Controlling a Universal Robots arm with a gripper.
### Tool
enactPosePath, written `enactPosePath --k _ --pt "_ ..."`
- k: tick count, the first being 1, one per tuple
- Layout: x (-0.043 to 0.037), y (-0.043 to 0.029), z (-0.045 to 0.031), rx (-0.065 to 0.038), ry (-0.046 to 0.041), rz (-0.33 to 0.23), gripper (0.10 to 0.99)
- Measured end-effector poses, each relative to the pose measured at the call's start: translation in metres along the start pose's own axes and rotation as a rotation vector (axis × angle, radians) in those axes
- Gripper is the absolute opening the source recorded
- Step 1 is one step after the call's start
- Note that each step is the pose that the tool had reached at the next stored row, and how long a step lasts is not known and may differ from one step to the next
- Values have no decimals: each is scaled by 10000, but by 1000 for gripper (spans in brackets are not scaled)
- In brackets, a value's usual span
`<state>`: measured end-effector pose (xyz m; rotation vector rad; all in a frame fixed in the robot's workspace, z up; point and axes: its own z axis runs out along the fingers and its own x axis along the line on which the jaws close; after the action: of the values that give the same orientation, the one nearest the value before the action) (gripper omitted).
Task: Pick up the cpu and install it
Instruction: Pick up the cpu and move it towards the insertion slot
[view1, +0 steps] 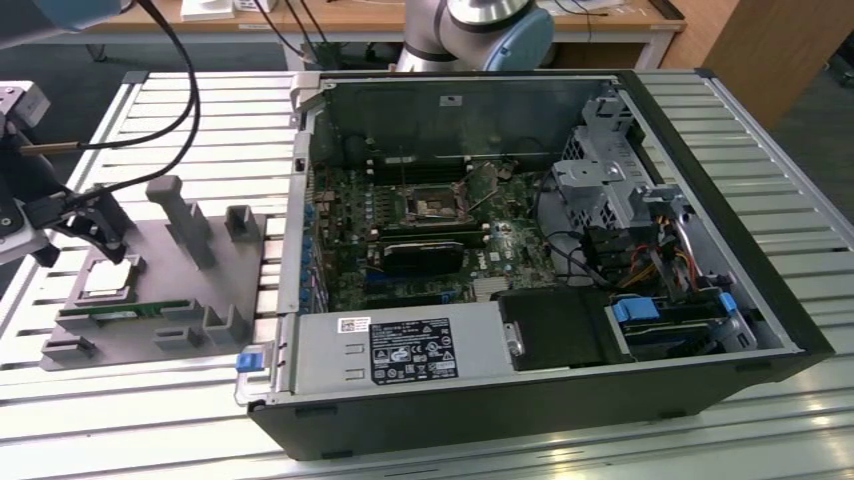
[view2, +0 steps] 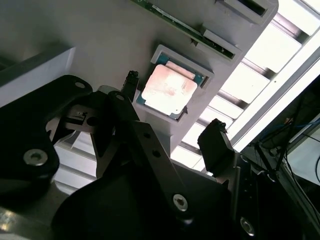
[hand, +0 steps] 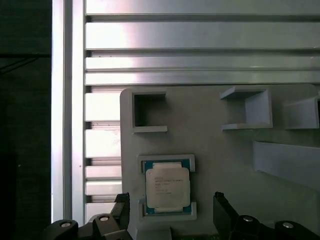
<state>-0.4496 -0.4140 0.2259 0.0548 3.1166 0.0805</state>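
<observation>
Gripper (hand: 170, 197) is wide open with nothing in it. I see its fingers (hand: 121, 210) straddling the cpu (hand: 167, 186) in both wrist views, one on each side and apart from it. The cpu sits flat, metal top up, in a square pocket on the grey fixture plate (view1: 200, 290), just beside the green memory stick (view1: 127, 310). The plate lies on the slatted table (view1: 561, 450), to the exterior view's left of the open computer case (view1: 747, 250). The motherboard socket (view1: 434, 208) is inside the case, well apart from the cpu.

Gripper (hand: 170, 204) downward (fingers (hand: 221, 210) apart)
</observation>
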Motion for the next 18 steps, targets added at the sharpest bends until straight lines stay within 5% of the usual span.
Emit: enactPosePath --k 18 --pt "-22 -10 217 0 0 -14 761"
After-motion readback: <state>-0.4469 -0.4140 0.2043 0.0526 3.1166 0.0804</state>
